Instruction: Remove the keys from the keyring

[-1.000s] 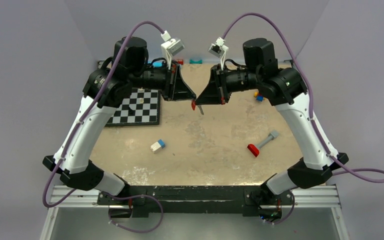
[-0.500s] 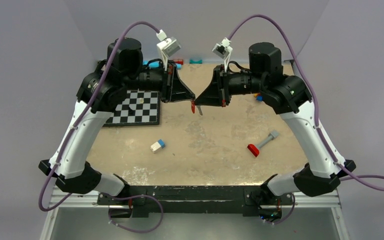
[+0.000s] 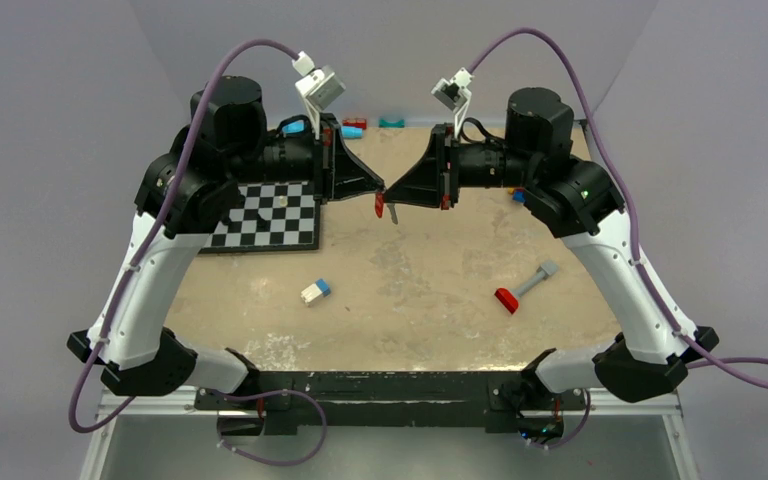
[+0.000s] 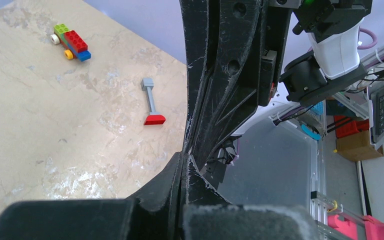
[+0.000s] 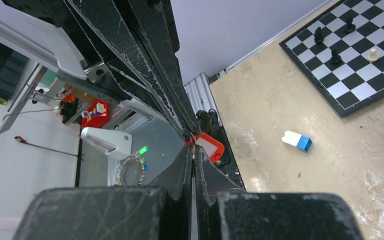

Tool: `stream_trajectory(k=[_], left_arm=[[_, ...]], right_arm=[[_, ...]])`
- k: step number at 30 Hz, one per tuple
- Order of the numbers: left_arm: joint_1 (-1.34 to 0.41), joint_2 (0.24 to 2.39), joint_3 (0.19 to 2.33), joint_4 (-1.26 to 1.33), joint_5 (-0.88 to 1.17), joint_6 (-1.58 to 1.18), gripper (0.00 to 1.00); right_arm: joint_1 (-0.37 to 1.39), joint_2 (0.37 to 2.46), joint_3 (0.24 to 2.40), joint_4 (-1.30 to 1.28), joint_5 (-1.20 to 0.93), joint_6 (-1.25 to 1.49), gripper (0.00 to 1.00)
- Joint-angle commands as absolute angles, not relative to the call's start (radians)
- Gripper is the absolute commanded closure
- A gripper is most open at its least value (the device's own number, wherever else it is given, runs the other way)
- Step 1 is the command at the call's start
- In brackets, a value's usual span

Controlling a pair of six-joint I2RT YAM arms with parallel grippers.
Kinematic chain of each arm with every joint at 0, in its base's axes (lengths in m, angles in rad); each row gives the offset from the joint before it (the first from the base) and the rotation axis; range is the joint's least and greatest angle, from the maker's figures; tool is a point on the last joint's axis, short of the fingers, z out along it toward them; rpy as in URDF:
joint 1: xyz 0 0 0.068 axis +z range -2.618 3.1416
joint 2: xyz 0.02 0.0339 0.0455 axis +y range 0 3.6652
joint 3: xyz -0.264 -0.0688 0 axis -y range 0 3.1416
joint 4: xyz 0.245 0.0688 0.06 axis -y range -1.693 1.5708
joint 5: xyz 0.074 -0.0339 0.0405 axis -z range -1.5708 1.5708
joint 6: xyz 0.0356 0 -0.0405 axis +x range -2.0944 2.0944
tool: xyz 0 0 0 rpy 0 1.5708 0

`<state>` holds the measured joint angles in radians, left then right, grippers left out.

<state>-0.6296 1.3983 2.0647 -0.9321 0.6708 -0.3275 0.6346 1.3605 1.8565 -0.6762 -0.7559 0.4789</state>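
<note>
The keyring (image 5: 193,141) hangs in the air over the middle of the table, with a red key tag (image 5: 210,147) on it. From above, the red tag (image 3: 378,206) and a grey key (image 3: 394,214) dangle under the spot where both grippers meet tip to tip. My right gripper (image 5: 192,148) is shut on the ring's thin metal. My left gripper (image 3: 377,187) comes in from the left, shut, its tip at the same ring. In the left wrist view my left gripper (image 4: 185,157) shows pressed-together jaws, and what they pinch is hidden. My right gripper (image 3: 391,188) faces it.
A chessboard (image 3: 270,215) with a few pieces lies at the left. A white-and-blue brick (image 3: 315,290) and a red-and-grey piece (image 3: 525,287) rest on the tan tabletop nearer the front. Small coloured bricks (image 3: 515,192) sit at the right, more at the back edge (image 3: 390,122).
Both grippers, still joined at the ring, have shifted a little left and toward the back. The arms' elbows have swung outward. Tag and key moved along with them.
</note>
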Motion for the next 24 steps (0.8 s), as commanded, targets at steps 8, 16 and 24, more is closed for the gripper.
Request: stream_trajectory(k=[8,16,24], left_arm=[[-0.636,1.353,2.076,-0.923,0.676,-0.353,1.0],[-0.635,1.31,2.018,-0.831,0.625,-0.401,1.0],[-0.635,1.295,2.005,-0.774,0.602,-0.439,1.0]], right_arm=[[0.635,1.327,1.84,-0.475,-0.744,0.557,1.0],[0.635,1.303,1.781,-0.346,-0.745,0.617,1.0],[0.635,1.298,1.755,-0.284,-0.744,0.643,1.0]])
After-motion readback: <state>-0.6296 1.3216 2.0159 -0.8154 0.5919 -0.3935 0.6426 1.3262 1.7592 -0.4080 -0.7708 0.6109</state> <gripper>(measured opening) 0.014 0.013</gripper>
